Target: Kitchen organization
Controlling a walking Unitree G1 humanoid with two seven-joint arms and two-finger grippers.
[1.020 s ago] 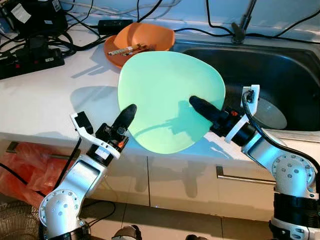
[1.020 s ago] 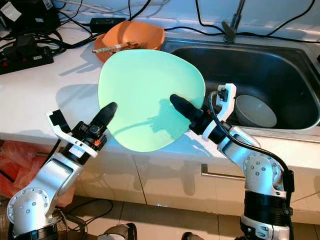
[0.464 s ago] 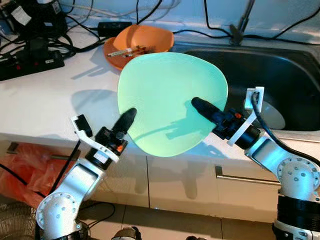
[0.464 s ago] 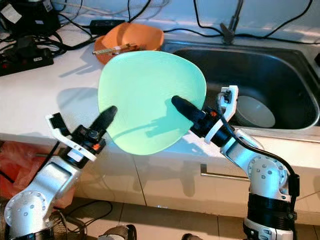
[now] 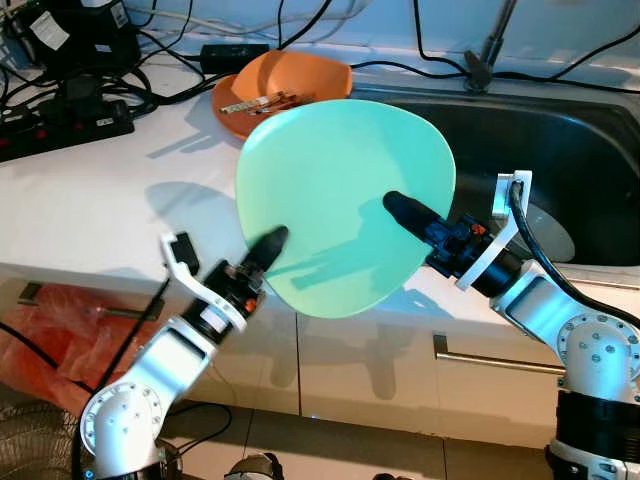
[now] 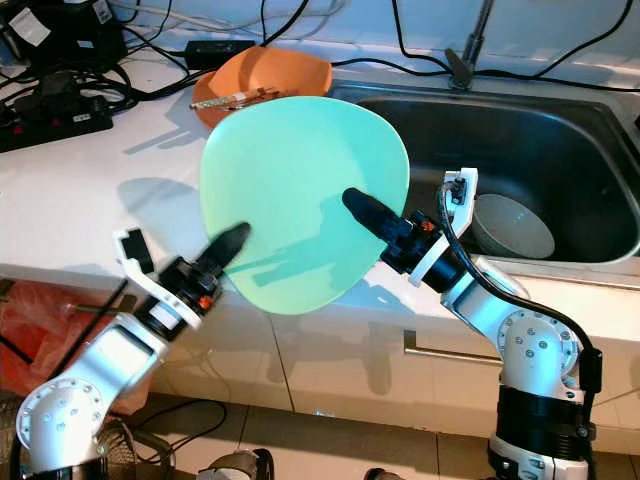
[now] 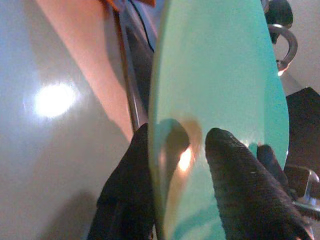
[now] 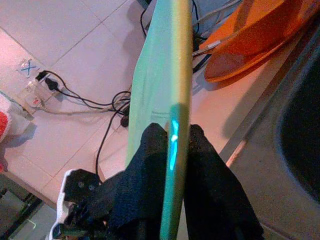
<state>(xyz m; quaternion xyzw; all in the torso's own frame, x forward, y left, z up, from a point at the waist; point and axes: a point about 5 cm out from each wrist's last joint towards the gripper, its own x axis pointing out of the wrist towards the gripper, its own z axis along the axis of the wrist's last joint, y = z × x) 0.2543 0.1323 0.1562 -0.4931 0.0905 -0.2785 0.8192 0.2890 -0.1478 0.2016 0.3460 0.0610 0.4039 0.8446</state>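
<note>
The right gripper (image 5: 400, 209) is clenched on the rim of the green plate (image 5: 345, 200), and the left gripper (image 5: 268, 245) is open around its opposite lower edge. The plate is held tilted above the front edge of the white surface (image 5: 90, 200), beside the sink (image 5: 570, 140) and near an orange plate (image 5: 290, 80).

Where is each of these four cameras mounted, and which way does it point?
Left eye, head: looks down at green plate, counter, sink; both silver arms.
Right eye: the same scene beside it.
Left wrist: along left pincer, fingers either side of the plate's rim.
Right wrist: along right pincer clamping the rim.
All share the plate.
</note>
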